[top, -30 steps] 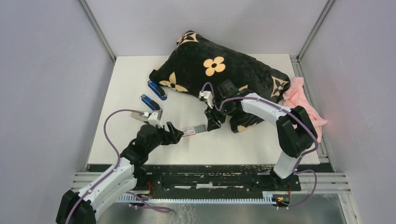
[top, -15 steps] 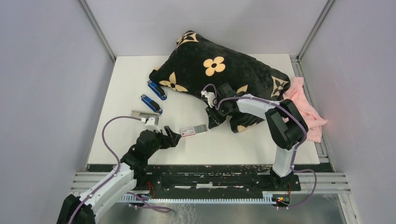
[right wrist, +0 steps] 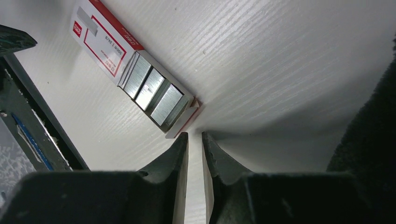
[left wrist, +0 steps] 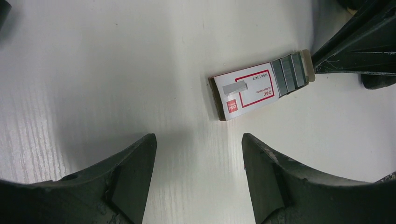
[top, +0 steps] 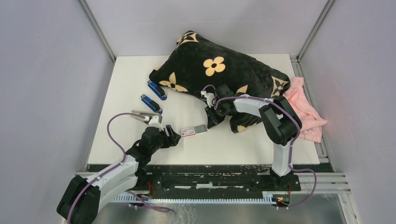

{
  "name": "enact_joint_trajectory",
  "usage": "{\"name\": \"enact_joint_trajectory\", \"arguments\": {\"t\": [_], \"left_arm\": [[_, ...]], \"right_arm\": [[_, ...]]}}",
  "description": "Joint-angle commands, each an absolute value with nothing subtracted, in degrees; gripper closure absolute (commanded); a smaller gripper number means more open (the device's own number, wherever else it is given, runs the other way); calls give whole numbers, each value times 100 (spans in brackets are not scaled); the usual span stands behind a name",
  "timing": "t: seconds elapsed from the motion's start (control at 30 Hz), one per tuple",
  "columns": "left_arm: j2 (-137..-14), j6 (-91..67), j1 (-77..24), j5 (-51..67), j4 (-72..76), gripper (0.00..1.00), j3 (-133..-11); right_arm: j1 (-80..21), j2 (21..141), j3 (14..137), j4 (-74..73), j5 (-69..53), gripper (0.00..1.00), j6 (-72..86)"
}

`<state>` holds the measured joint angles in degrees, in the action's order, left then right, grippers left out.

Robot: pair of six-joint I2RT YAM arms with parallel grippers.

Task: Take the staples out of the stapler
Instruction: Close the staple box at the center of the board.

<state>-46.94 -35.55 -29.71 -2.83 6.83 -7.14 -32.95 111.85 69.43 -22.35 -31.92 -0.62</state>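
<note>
A small white-and-red box (top: 188, 131) lies on the white table, its tray pulled out, with silvery staples (right wrist: 152, 88) in it; the staples (left wrist: 289, 72) also show in the left wrist view. My left gripper (left wrist: 199, 144) stands open just short of the box's (left wrist: 245, 91) closed end, nothing between its fingers. My right gripper (right wrist: 194, 136) has its tips at the tray's open end; the jaws are nearly together with a thin slit and nothing in it. Two blue staplers (top: 157, 90) (top: 151, 103) lie farther back on the left.
A big black pillow with cream flowers (top: 219, 70) fills the back of the table and reaches just behind my right gripper (top: 212, 122). Pink cloth (top: 303, 105) lies at the right edge. A silvery-grey long piece (top: 140, 113) lies by my left gripper (top: 173, 136).
My right jaws have closed down to a slit and that arm's elbow has folded leftward. My left gripper has backed slightly off the box. The box has stayed put.
</note>
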Motion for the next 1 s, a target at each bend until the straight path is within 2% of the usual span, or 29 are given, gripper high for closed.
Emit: {"name": "enact_joint_trajectory", "arguments": {"t": [0.0,0.13,0.53,0.97], "left_arm": [[-4927,-3768,-2981,-354,896,25,-942],[-5162,-3778,-2981,-294,976,25,-990],[-5535,-3771,-2980,-159,1190,26,-1028],[-6299,-3713,-2983,33,1473,32,-1208]], "right_arm": [[-3284,11342,7180,-2009,-3545,77,156],[-3279,11379,7158,-1888,-3790,73,312],[-3261,11550,7188,-1850,-3782,75,528],[-3261,11605,7234,-1936,-3542,71,663]]}}
